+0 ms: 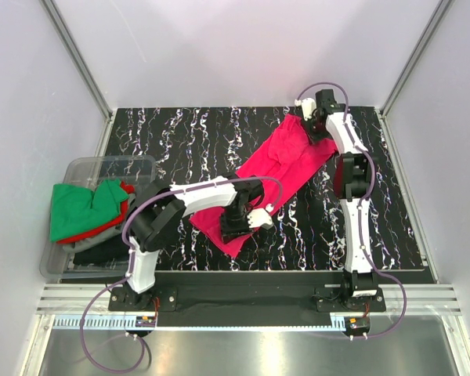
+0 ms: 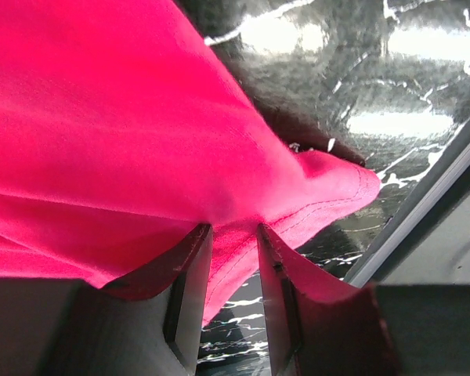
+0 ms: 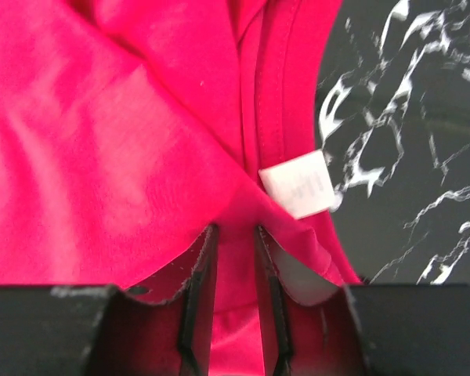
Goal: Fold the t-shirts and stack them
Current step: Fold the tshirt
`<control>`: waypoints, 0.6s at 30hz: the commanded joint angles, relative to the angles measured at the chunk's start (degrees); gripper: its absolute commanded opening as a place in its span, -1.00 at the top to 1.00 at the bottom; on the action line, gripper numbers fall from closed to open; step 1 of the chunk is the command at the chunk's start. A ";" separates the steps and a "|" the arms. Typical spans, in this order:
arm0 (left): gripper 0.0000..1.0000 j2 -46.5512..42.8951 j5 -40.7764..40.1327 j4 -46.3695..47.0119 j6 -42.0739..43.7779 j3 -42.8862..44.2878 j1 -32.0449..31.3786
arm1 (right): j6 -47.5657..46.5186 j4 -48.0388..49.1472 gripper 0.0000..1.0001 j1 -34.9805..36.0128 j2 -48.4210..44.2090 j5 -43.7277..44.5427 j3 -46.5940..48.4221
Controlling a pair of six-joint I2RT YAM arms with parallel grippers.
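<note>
The left gripper (image 2: 233,235), clamped on the near hem, and the right gripper (image 3: 235,235), clamped beside the white collar tag (image 3: 298,184), should lift together, keeping the soft crimson short-sleeved t-shirt (image 1: 286,157) taut over the black marbled table (image 1: 180,133).

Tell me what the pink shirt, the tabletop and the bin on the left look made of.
Crimson t-shirt: soft matte knit cloth, probably cotton jersey; it wrinkles, with stitched hems and a sewn label.
Tabletop: hard, glossy black with white marble veining; glare suggests laminate or film.
Bin: clear plastic, seemingly rigid; see-through walls.
</note>
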 commanded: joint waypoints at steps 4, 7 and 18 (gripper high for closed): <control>0.28 -0.90 -2.14 1.74 4.13 -4.34 -0.12 | -3.11 0.53 0.36 1.59 6.36 3.25 9.51; 0.28 -0.64 -3.37 1.74 4.22 -4.60 -0.12 | -4.43 1.06 0.36 2.64 8.73 3.61 13.20; 0.24 -4.33 -4.86 -5.62 2.38 10.75 -0.47 | -4.35 4.40 0.33 4.67 5.06 5.28 14.98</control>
